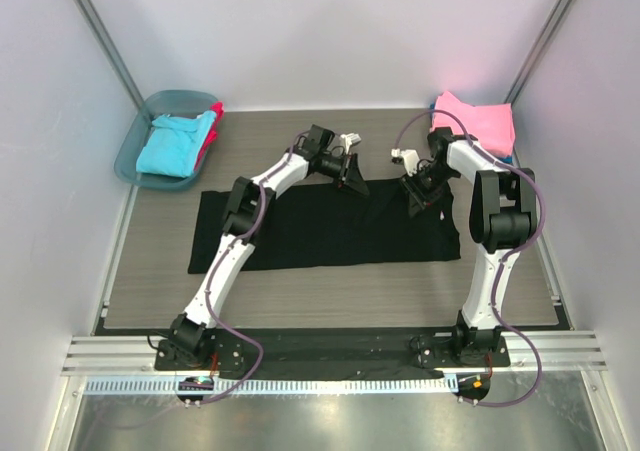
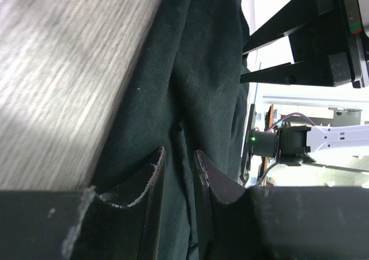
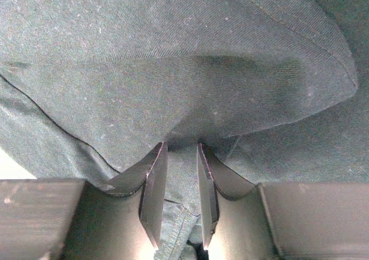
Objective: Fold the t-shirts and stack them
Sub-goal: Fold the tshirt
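A large black t-shirt [image 1: 320,233] lies spread across the middle of the wooden table. My left gripper [image 1: 352,179] is at its far edge, jaws part open over a fold of the black cloth [image 2: 180,173]. My right gripper [image 1: 417,193] is at the far right edge, jaws part open over a bunched fold of the same shirt [image 3: 181,168]. A pink t-shirt [image 1: 478,121] lies folded at the far right corner, on top of a blue one [image 1: 511,158]. A turquoise t-shirt [image 1: 176,143] and a red one [image 1: 211,136] lie in the tub.
A translucent teal plastic tub [image 1: 138,143] stands at the far left corner. White walls close in the table on three sides. A metal rail [image 1: 320,356] runs along the near edge by the arm bases.
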`<state>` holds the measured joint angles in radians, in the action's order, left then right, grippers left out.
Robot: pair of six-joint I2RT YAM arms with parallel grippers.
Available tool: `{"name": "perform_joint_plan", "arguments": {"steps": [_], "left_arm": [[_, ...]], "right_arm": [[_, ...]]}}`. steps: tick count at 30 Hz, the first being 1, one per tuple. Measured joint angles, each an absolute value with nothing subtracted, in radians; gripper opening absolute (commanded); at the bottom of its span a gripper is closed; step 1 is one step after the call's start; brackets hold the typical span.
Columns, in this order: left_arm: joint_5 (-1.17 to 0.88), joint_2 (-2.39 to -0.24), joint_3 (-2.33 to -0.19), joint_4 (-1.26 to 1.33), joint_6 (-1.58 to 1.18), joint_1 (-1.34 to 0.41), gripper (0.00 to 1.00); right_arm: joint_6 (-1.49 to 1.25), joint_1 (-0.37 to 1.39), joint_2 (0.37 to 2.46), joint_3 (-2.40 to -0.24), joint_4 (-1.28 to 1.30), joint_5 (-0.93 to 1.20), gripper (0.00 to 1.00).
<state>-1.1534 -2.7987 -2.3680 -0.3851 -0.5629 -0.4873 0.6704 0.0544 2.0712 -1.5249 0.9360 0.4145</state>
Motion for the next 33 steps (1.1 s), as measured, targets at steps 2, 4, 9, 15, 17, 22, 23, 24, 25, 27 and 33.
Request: {"name": "perform_joint_plan", "arguments": {"steps": [2, 4, 9, 15, 17, 22, 23, 24, 25, 27, 33], "left_arm": [[-1.153, -2.799, -2.368, -0.387, -0.561, -0.491, 0.27], [-1.153, -2.799, -2.368, -0.387, -0.557, -0.493, 0.27], [-1.153, -2.799, -2.368, -0.395, -0.543, -0.494, 0.27], [-1.153, -2.799, -2.368, -0.397, -0.542, -0.496, 0.27], [-1.153, -2.799, -2.368, -0.397, -0.542, -0.497, 0.27], [-1.153, -2.799, -2.368, -0.398, -0.542, -0.502, 0.26], [-1.153, -2.799, -2.368, -0.397, -0.542, -0.504, 0.26], [-1.153, -2.799, -2.368, -0.397, -0.542, -0.505, 0.25], [-1.153, -2.799, -2.368, -0.397, -0.542, -0.506, 0.25], [-1.153, -2.799, -2.368, -0.397, -0.542, -0.510, 0.23], [-1.152, -2.799, -2.368, -0.393, -0.545, -0.520, 0.17]], "right_arm": [[0.670, 0.054, 2.071, -1.523, 0.934, 0.415, 0.33], [0.670, 0.053, 2.071, -1.522, 0.934, 0.418, 0.33], [0.670, 0.051, 2.071, -1.522, 0.933, 0.422, 0.33], [0.670, 0.051, 2.071, -1.522, 0.933, 0.422, 0.33], [0.670, 0.051, 2.071, -1.522, 0.933, 0.422, 0.33], [0.670, 0.051, 2.070, -1.518, 0.929, 0.422, 0.33], [0.670, 0.051, 2.069, -1.516, 0.928, 0.422, 0.33], [0.670, 0.051, 2.068, -1.515, 0.926, 0.422, 0.33], [0.670, 0.051, 2.068, -1.515, 0.926, 0.422, 0.33], [0.670, 0.051, 2.068, -1.515, 0.926, 0.422, 0.33], [0.670, 0.051, 2.068, -1.514, 0.925, 0.422, 0.33]]}}
